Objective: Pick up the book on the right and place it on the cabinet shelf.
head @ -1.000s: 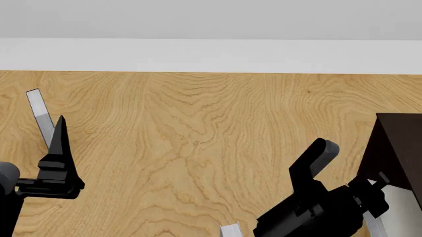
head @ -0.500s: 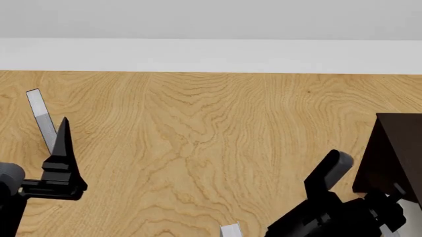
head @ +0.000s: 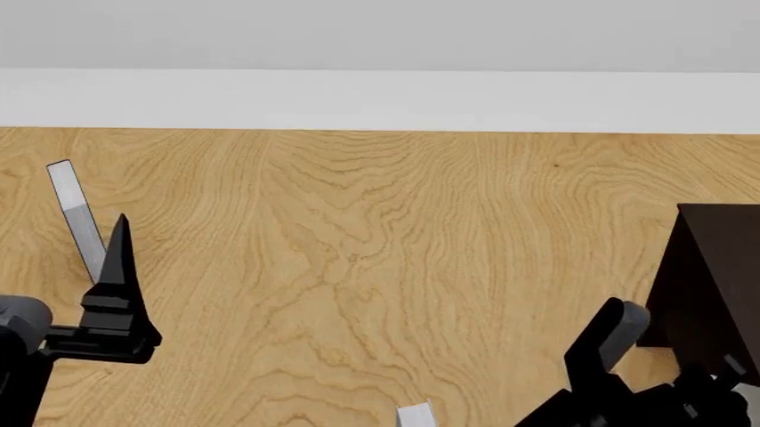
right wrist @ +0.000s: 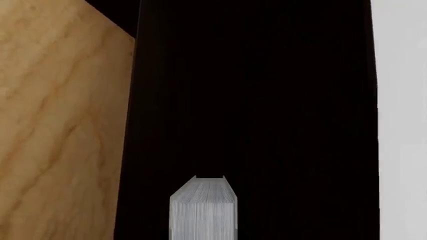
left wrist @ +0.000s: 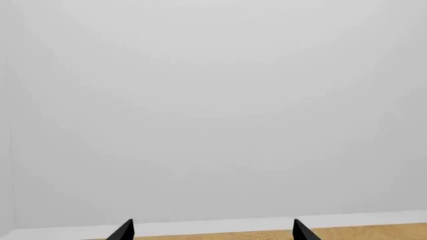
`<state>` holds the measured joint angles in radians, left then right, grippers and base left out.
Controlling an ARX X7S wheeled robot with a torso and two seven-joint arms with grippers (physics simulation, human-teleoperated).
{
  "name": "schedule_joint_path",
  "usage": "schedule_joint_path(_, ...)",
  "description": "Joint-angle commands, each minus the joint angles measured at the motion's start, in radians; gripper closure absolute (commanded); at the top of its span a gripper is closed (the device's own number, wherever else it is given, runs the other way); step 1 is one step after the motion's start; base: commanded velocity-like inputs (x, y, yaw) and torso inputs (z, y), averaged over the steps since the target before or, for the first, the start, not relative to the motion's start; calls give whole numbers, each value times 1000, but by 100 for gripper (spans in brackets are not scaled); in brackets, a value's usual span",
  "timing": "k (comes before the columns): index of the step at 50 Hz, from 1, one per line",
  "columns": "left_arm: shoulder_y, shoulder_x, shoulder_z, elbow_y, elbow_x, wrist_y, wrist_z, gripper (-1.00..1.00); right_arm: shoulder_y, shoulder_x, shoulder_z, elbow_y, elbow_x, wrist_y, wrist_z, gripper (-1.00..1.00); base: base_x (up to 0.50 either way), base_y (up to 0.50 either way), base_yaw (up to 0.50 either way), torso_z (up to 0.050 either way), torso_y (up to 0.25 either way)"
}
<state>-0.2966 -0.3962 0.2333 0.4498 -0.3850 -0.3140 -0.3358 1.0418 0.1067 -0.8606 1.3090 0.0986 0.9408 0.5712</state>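
The book shows its pale grey ribbed edge in the right wrist view, close in front of the very dark cabinet shelf. My right gripper sits at the bottom right corner of the head view, right against the cabinet, and is shut on the book. Its fingers do not show against the dark wood in the wrist view. My left gripper is open and empty, pointing up at the far left; its two black fingertips frame only the wall.
A slim grey book stands on the wooden surface just behind my left gripper. The top of another grey book shows at the bottom edge. A white baseboard and grey wall close the far side.
My right arm has moved down and to the right towards the cabinet, carrying the book almost out of the head view. My left gripper has shifted slightly lower and to the right.
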Motion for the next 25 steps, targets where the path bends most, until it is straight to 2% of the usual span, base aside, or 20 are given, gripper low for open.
schedule_joint_path(1,-1,-3,2,1,-2,-1,-2,-100,-17,4,-97,0,-99,29,8,100,0,0,0,0,0)
schedule_joint_path(25,-4,-2,10,-18,1,15,0,-100,-54,8,-113,0,-97,21,-23,100,0,0,0,0,0)
